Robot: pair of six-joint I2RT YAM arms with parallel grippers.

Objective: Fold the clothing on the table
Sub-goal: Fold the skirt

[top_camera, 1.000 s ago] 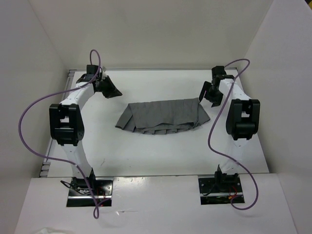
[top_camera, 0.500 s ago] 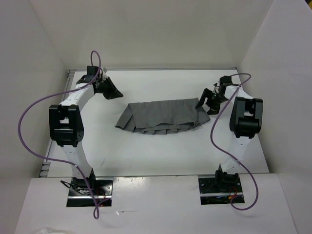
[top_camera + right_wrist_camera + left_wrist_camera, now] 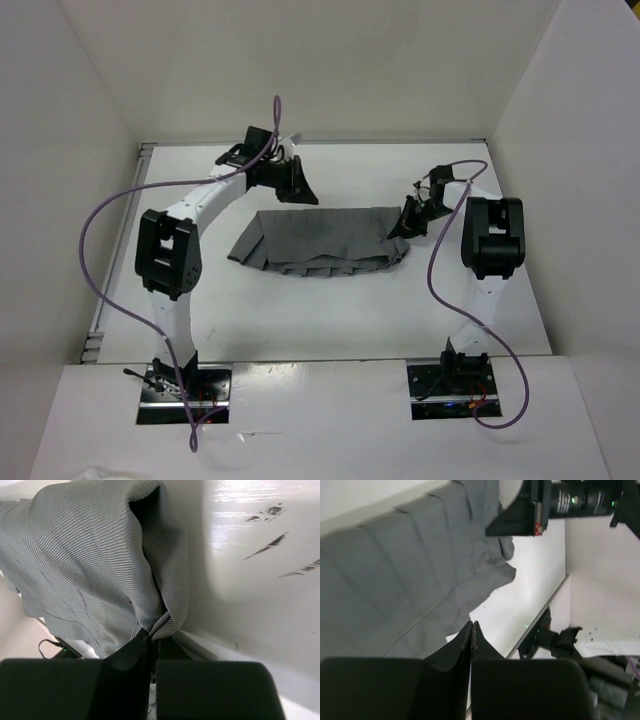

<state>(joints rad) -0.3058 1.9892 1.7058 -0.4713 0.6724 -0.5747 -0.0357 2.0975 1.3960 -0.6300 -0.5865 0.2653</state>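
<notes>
Right fingers (image 3: 129,654) pinch the right end of the skirt (image 3: 320,238), which lies with its long axis left to right on the table (image 3: 330,310). Left fingers (image 3: 451,654), pressed together with nothing visibly between them, hover at its far edge. The right arm looks better placed to carry its end leftward.

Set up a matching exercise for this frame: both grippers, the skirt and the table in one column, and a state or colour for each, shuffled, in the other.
Column one:
1 left gripper
2 right gripper
3 skirt
4 table

Column two:
A plain white
B shut, pinching the skirt's right end
C dark grey, pleated
D shut, tips by the skirt's far edge

Pairs: 1-D, 2-B, 3-C, 4-A.
</notes>
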